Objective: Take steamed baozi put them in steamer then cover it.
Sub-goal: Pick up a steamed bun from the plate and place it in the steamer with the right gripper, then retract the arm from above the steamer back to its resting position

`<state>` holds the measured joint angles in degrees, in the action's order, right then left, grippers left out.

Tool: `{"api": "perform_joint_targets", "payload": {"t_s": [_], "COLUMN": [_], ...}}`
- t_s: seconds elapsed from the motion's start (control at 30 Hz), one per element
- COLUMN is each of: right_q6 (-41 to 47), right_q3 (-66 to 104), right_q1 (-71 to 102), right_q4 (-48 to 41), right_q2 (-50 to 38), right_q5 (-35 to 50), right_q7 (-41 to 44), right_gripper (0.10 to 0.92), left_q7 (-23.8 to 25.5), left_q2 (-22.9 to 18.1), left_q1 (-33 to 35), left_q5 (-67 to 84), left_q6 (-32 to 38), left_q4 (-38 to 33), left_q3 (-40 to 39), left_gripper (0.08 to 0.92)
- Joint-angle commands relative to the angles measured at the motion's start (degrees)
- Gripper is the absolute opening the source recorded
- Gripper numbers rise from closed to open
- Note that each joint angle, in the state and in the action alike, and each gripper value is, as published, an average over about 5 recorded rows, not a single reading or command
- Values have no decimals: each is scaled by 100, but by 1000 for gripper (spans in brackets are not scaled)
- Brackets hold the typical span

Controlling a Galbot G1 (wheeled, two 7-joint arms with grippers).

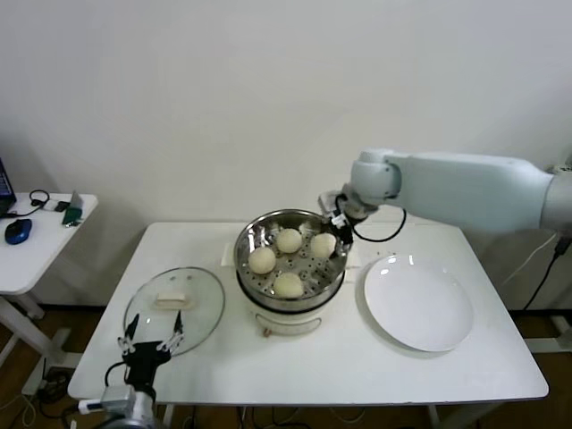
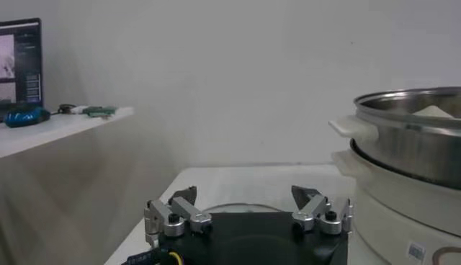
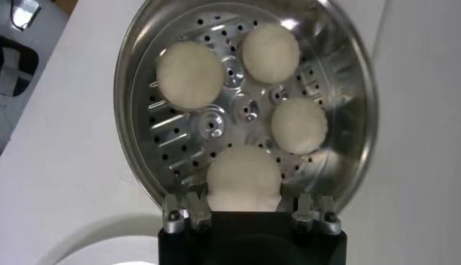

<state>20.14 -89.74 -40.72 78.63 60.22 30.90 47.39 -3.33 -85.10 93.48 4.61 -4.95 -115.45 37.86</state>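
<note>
The steamer is a shiny perforated basket on a white cooker base at mid-table. Inside are several steamed baozi: three free ones and a fourth at the basket's right side. My right gripper reaches into the basket and is shut on that fourth baozi, which is held just above the perforated floor between the fingers. The cover, a glass lid with a whitish handle, lies flat on the table left of the steamer. My left gripper waits open at the lid's near edge.
A white plate with nothing on it sits right of the steamer. A side table with small items stands off to the left. The table's front edge runs just behind my left gripper.
</note>
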Motion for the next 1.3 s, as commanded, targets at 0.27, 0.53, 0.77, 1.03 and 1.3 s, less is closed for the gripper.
{"api": "perform_joint_targets", "payload": {"t_s": [0.27, 0.53, 0.77, 1.03, 1.3], "right_q6": [332, -9, -68, 154, -575], "right_q3": [110, -104, 311, 2749, 6249], "right_q1": [496, -244, -986, 701, 4203], "right_q4": [-162, -50, 17, 46, 301], "right_q2": [196, 78, -672, -1999, -2818], "right_q5": [58, 342, 1895, 2307, 1897], "right_q7": [-379, 131, 576, -2579, -4834], "right_gripper": [684, 816, 823, 823, 823], "left_q7": [1, 1, 27, 46, 79], "left_q2": [-8, 7, 55, 108, 292], "left_q1": [16, 44, 89, 23, -156], "left_q5": [2, 18, 104, 100, 54], "left_q6": [14, 17, -90, -109, -59], "left_q4": [-11, -66, -189, -188, -77], "left_q3": [-21, -3, 14, -24, -82], "left_gripper": [823, 823, 823, 823, 823]}}
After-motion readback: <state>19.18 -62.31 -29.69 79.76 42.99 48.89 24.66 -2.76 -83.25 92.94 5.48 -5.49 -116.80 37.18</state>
